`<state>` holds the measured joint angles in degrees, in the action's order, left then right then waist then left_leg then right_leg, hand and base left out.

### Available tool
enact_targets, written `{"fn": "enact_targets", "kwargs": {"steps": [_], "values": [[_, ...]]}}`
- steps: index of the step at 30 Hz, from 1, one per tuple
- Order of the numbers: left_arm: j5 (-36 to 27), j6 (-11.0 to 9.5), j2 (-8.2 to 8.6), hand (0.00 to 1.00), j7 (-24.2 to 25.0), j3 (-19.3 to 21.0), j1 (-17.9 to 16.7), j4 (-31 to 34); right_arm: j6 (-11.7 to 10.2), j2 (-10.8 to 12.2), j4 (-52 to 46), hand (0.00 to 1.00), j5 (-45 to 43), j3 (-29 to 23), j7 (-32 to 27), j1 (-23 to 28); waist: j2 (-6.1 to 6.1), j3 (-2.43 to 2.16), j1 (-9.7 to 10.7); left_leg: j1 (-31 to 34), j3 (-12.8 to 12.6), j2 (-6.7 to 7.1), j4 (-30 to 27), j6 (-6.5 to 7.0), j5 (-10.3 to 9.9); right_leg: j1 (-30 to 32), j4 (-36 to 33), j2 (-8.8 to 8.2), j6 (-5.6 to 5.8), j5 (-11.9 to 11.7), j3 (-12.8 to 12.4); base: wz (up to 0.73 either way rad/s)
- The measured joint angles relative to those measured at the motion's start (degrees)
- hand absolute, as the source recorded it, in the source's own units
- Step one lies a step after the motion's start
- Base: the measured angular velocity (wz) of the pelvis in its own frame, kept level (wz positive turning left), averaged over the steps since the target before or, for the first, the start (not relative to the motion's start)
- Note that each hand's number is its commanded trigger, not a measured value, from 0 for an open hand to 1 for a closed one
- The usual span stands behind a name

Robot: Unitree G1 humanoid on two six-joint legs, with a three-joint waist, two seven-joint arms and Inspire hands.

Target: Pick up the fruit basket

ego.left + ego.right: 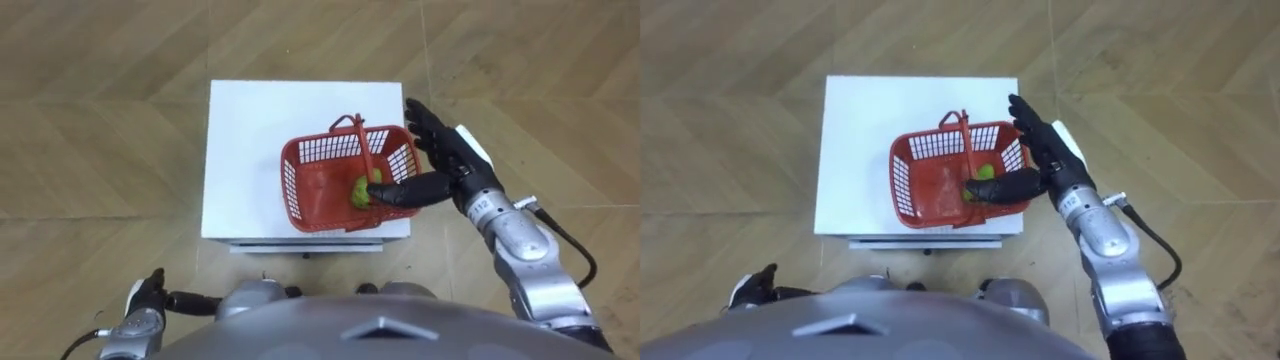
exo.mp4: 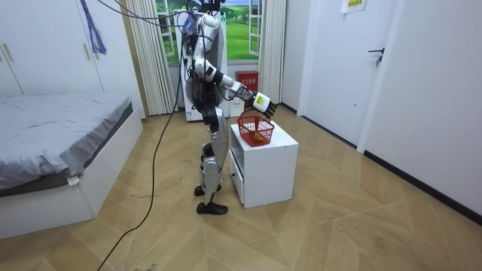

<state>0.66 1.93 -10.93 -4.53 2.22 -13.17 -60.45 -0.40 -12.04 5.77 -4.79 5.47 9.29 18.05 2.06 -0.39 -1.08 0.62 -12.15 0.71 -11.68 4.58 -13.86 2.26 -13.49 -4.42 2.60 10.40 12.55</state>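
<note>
Room view: bed (image 2: 53, 120) at the room view's left; the robot stands at a white cabinet (image 1: 250, 130).
Eye views: red basket (image 1: 325, 148) on the cabinet's front right, green fruit (image 1: 359, 190) inside.
Right hand (image 1: 447, 160) is spread wide beside the basket's right wall, thumb over the rim.
Left hand (image 1: 146, 297) hangs low; it is open.

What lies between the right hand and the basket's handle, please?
In the left eye view, the right wall of the basket lies between the right hand and the handle; the thumb reaches over it toward a green fruit.
</note>
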Motion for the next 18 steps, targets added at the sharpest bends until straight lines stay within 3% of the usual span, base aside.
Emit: {"fn": "enact_targets", "kwargs": {"steps": [4, 7, 10, 14, 18], "values": [[-0.07, 0.04, -0.01, 0.0, -0.52, 0.31, -1.53, -0.63, -0.32, 0.45, 0.05, 0.0, -4.22, -2.28, -3.24, 1.8, 0.13, 0.12, 0.89, -1.42, -0.09, 0.05, 0.37, 0.0, 0.0, -1.76, 1.27, 0.32, 0.0, -0.01, -1.4, 0.01], [0.08, 0.0, 0.02, 0.0, -1.65, 0.64, -1.97, -0.08, -2.5, 0.53, 4.83, 0.0, -6.13, -3.72, -7.72, 3.24, 0.51, 0.18, 1.55, -2.27, -0.05, 0.07, 0.46, -0.02, -0.01, -3.16, 2.35, 0.43, 0.12, -0.13, -1.27, 0.01], [0.25, 0.1, 0.51, 0.0, -2.53, 2.19, -2.65, 0.39, -2.68, 0.99, 14.95, 0.0, -8.25, -6.49, -11.97, 3.49, 0.13, 0.04, 2.54, -3.44, 0.11, 0.07, 1.42, -0.14, -0.09, -4.52, 2.87, 0.57, 0.2, -0.2, -1.09, 0.03], [1.94, 0.65, 0.62, 0.0, -4.1, 2.93, -2.8, 0.3, -2.49, 0.88, 34.09, 0.0, -8.83, -10.02, -18.42, 2.31, -0.42, 0.07, 2.38, -4.49, -0.03, 0.07, 1.98, -0.18, -0.07, -5.23, 3.01, 0.66, 0.21, -0.19, -1.31, -0.04], [6.46, 2.18, 1.37, 0.0, -4.05, 4.47, -3.23, 0.32, -0.3, 0.98, 47.71, 0.0, -11.63, -10.92, -20.76, 1.94, -0.52, 0.28, 2.31, -5.59, 0.08, 0.07, 2.4, -0.2, -0.09, -6.1, 2.9, 0.74, 0.24, -0.17, -1.22, 0.0]]}}
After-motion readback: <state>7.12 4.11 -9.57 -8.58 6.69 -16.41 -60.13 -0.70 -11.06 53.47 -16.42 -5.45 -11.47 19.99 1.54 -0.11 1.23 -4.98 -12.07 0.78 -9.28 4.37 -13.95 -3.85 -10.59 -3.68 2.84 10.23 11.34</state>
